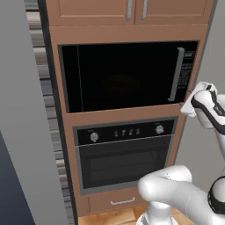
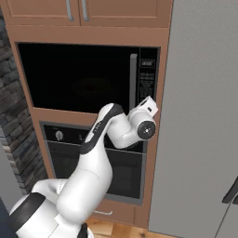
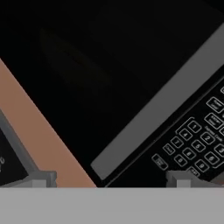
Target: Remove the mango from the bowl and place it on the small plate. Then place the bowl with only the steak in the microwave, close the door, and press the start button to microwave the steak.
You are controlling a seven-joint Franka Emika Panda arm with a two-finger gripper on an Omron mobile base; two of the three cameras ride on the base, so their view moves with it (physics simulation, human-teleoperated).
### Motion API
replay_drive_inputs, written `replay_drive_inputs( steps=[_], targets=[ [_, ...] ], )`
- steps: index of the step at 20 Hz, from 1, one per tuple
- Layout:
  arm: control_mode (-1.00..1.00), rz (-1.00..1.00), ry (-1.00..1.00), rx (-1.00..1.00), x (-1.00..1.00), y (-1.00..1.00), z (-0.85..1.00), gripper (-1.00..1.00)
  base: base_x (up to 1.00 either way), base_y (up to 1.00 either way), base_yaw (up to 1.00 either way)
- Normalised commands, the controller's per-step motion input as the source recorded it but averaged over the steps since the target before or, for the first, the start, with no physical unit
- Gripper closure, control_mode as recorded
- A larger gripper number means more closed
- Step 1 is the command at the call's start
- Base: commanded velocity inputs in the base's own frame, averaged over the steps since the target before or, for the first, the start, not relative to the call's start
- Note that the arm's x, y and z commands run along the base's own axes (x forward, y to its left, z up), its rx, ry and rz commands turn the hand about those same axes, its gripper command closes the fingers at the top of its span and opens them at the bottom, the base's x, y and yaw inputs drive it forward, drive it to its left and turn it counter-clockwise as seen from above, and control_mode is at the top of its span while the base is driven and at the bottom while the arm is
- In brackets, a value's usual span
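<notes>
The black microwave (image 1: 127,77) is built into the wooden cabinet column, and its glass door (image 2: 79,79) is shut. Its silver bar handle (image 1: 177,74) stands just left of the keypad strip (image 1: 188,68). Through the dark glass a dim round shape (image 1: 121,82) shows; I cannot tell what it is. My gripper (image 3: 113,179) is open with nothing between its fingers. It hovers close in front of the microwave's lower right corner, below the handle (image 3: 162,109) and the keypad (image 3: 197,144). The hand (image 2: 148,108) sits at that same corner. The mango, bowl, small plate and steak are out of view.
A black wall oven (image 1: 125,154) with silver knobs sits under the microwave, with a drawer (image 1: 121,201) below it. Wooden cupboard doors (image 1: 132,11) are above. A tall grey panel (image 2: 200,116) rises right of the column, and a grey wall (image 1: 22,110) left of it.
</notes>
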Motion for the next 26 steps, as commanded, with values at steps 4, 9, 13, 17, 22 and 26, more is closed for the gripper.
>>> replay_drive_inputs(
  steps=[4, 9, 13, 17, 22, 26],
  targets=[
    [-1.00, 0.00, 0.00, 0.00, 0.15, -0.13, -0.01, -1.00, 0.00, 0.00, 0.00],
    [-1.00, 0.00, 0.00, 0.00, 0.20, -0.05, -0.09, -1.00, 0.00, 0.00, 0.00],
    [-1.00, 0.00, 0.00, 0.00, 0.26, 0.00, -0.13, -1.00, 0.00, 0.00, 0.00],
    [-1.00, 0.00, 0.00, 0.00, 0.29, 0.00, -0.09, -1.00, 0.00, 0.00, 0.00],
    [-1.00, 0.00, 0.00, 0.00, 0.26, -0.02, -0.10, -1.00, 0.00, 0.00, 0.00],
    [-1.00, 0.00, 0.00, 0.00, 0.12, -0.16, -0.14, -1.00, 0.00, 0.00, 0.00]
  ],
)
